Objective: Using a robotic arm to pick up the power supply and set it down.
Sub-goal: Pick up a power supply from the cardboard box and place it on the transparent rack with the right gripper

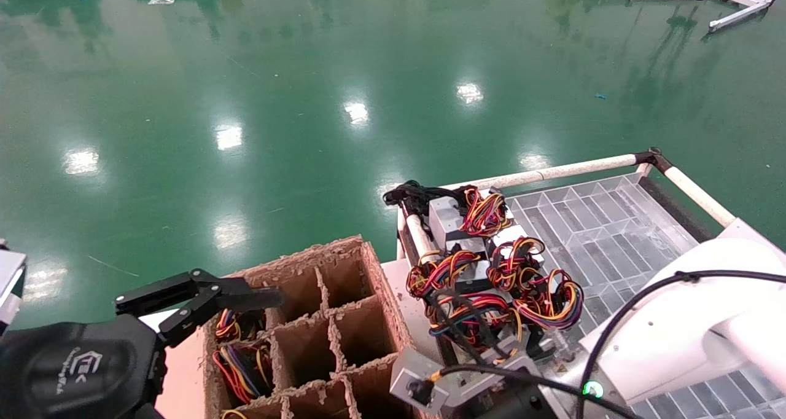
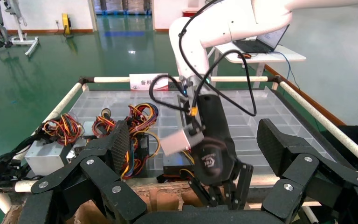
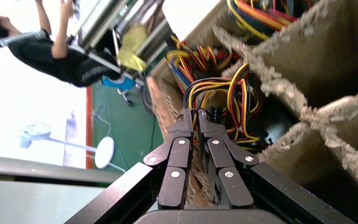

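Note:
My right gripper (image 3: 195,116) hangs over a cell of the brown cardboard carton (image 1: 362,265), in its near row, next to the near left corner cell. Its fingers are shut on the red, yellow and black wire loop of a power supply (image 3: 223,100) that sits down in that cell. In the left wrist view the same right gripper (image 2: 223,198) points down behind the carton wall (image 2: 168,196). The robotic arm on the right (image 1: 688,321) reaches in from the right edge. My left gripper (image 1: 202,296) is open and empty at the carton's left side.
Several more power supplies (image 1: 485,265) lie piled on the clear gridded tray (image 1: 614,234) of a white-railed cart. Wired units (image 1: 239,351) fill the carton's left cells; the middle cells (image 1: 362,333) look bare. Green floor lies beyond.

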